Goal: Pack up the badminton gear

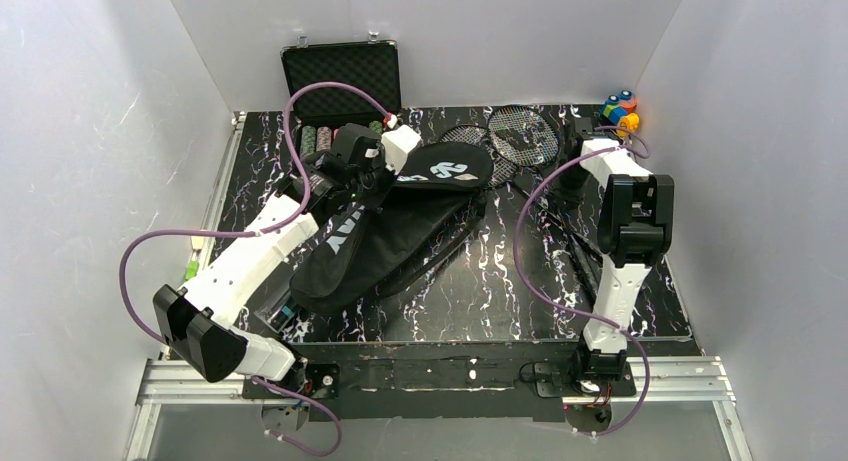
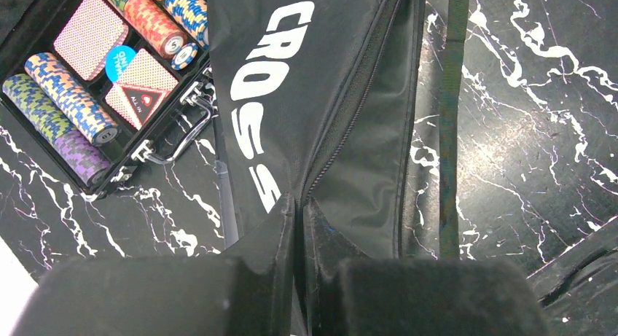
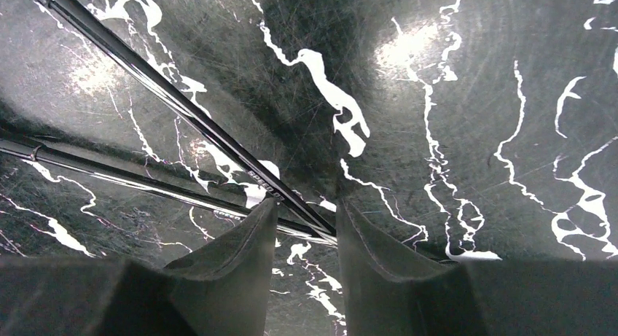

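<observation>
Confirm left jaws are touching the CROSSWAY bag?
Touching. The left wrist view shows the left gripper closed on the bag, its fabric beside the zipper pinched between the jaws.

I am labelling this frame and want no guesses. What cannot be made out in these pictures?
Shuttlecocks: seen in no view.
Bag lettering: left wrist view, only CROSS shows; the rest lies behind the left gripper.
Racket shafts: right wrist view, cut off by the left edge, near ends hidden behind the right gripper.
Poker chips: top view, mostly hidden by the left arm.
</observation>
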